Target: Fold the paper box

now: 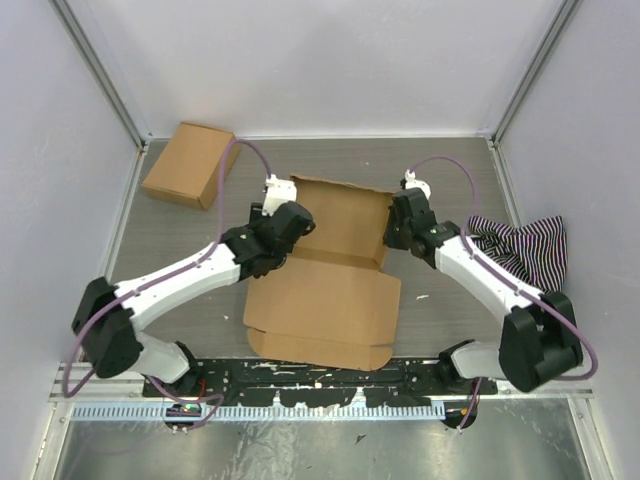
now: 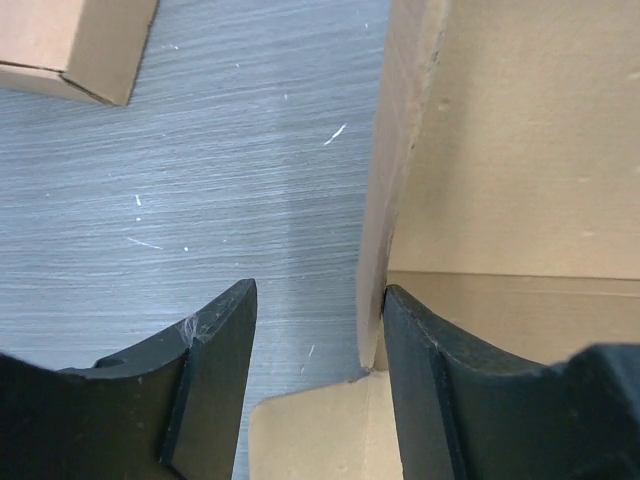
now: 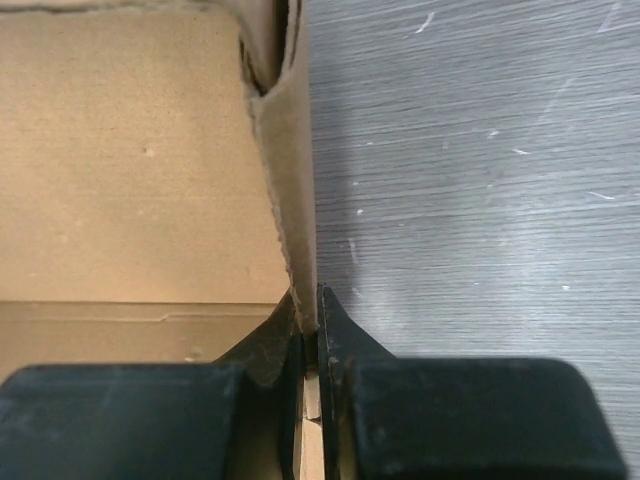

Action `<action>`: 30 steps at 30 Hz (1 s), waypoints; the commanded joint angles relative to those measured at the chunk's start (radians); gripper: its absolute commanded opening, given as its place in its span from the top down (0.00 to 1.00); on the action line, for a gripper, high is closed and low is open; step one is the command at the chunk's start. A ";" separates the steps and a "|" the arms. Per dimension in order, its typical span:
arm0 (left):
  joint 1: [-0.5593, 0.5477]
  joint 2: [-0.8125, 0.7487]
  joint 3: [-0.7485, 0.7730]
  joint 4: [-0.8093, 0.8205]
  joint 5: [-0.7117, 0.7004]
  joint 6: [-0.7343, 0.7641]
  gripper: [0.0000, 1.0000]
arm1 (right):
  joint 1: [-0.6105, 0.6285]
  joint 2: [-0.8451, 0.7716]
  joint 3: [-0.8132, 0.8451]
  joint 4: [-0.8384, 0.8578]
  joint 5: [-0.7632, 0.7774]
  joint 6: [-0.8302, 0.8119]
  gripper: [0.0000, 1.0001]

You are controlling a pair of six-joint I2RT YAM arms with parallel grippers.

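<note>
right end effector pinches paper box

The left arm and right arm angle inward. The left end effector stands with fingers apart; the right end effector pinches the paper box wall.

You've got a plain brown paper box, no print on it. The smaller box is the same unprinted brown. Desk reads grey with a fine streaked grain and a few white flecks. Cloth is dark navy with thin white stripes. Left fingers and right fingers are matte black. Left arm and right arm are white with black joints, cables mauve.
</note>
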 commanded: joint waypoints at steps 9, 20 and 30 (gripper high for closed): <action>0.029 -0.422 -0.055 -0.115 0.100 0.011 0.39 | 0.003 0.051 0.223 -0.235 -0.188 -0.057 0.35; 0.034 -0.522 -0.096 -0.151 0.157 -0.008 0.37 | 0.001 0.203 0.470 -0.157 -0.229 -0.331 0.28; 0.033 -0.638 -0.148 -0.205 0.178 -0.082 0.38 | 0.118 0.721 0.958 -0.080 -0.442 -0.562 0.29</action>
